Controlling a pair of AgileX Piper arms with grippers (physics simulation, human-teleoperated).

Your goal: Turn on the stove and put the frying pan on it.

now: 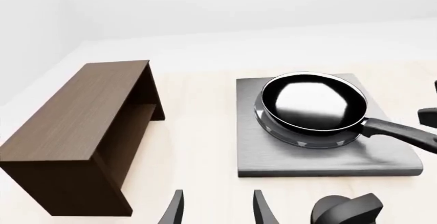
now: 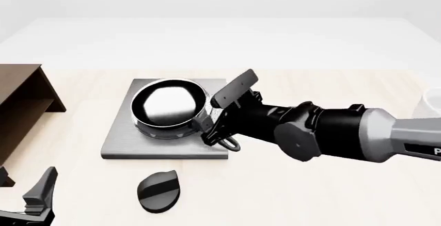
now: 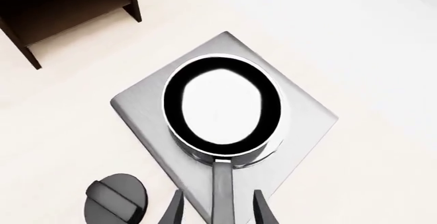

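The right end effector [image 3: 216,211], fingers straddling the frying pan [image 2: 169,106] handle without visibly clamping it, is at the stove [image 2: 165,148]; the left end effector [image 1: 217,208] is hanging open, empty.

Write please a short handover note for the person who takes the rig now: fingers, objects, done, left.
Right gripper: fingers either side of the frying pan handle; whether they grip it cannot be told.
Left gripper: open, empty, near the table's front left.
Pan sits on the stove plate.
Knob lies in front of the plate, untouched now; on or off cannot be told.
Left: release the pan, check or turn the knob.
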